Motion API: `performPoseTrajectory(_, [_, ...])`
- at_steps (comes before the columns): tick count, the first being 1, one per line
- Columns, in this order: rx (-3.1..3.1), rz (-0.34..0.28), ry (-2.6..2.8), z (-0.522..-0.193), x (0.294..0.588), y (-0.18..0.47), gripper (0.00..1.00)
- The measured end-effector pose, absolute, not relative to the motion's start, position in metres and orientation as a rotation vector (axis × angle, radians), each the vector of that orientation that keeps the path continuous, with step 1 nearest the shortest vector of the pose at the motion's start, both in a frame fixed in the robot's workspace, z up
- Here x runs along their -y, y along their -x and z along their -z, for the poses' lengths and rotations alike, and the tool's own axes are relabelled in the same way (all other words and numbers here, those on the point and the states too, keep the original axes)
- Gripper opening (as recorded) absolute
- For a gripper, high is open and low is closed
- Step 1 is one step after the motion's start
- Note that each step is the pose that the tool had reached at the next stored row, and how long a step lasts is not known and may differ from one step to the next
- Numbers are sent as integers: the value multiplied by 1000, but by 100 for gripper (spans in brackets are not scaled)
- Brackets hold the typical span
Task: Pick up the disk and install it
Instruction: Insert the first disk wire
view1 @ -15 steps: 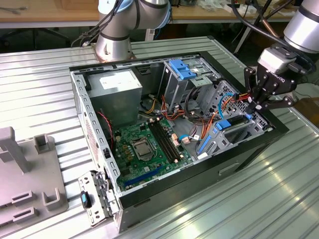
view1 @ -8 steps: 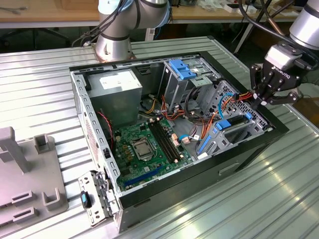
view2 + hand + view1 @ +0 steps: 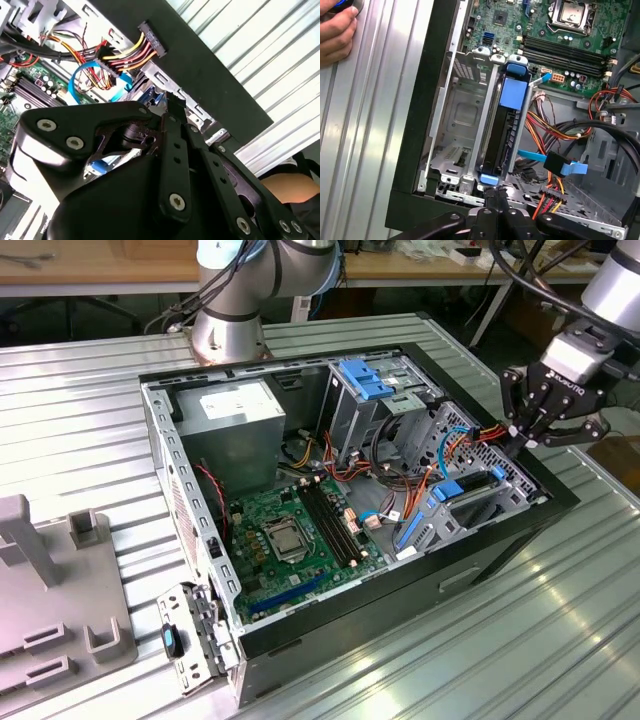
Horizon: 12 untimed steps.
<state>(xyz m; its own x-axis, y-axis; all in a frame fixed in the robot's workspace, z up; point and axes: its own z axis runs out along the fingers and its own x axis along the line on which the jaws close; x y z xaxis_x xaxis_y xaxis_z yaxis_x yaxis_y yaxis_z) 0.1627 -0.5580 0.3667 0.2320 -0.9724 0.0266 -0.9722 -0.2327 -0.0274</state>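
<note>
The disk is a dark flat drive in bright blue rails, standing on edge in a slot of the metal drive cage at the case's edge. In the exterior view the disk sits in that cage at the exterior view's right. My gripper hovers just beyond the disk's blue end clip, fingers shut together and holding nothing. The exterior view shows the gripper above the cage's outer corner. In the second wrist view the gripper points at the case's black rim.
Open computer case on a ribbed metal table, with motherboard, grey power supply and light-blue latch plate. Loose blue data cable and power wires lie beside the cage. A hand rests on the table.
</note>
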Motion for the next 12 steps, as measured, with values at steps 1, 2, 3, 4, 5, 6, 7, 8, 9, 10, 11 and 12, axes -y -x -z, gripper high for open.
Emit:
performPoseTrajectory(1, [-1944, 62, 2463, -367, 557, -163, 11])
performPoseTrajectory(2, [-1945, 65, 2465, -368, 555, -163, 11])
performPoseTrajectory(3, [-1947, 68, 2467, -370, 552, -163, 11])
performPoseTrajectory(4, [-1948, 70, 2468, -372, 549, -164, 11])
performPoseTrajectory(5, [-1949, 72, 2469, -374, 549, -164, 11])
performPoseTrajectory(6, [-1949, 73, 2470, -375, 548, -164, 11])
performPoseTrajectory(7, [-1950, 74, 2470, -376, 546, -164, 11])
performPoseTrajectory(8, [-1950, 75, 2472, -378, 544, -164, 11])
performPoseTrajectory(9, [-1950, 76, 2472, -378, 542, -164, 11])
performPoseTrajectory(10, [-1950, 76, 2472, -378, 540, -165, 11])
performPoseTrajectory(11, [-1950, 75, 2472, -378, 538, -165, 11])
performPoseTrajectory(12, [-1950, 76, 2472, -378, 535, -165, 11])
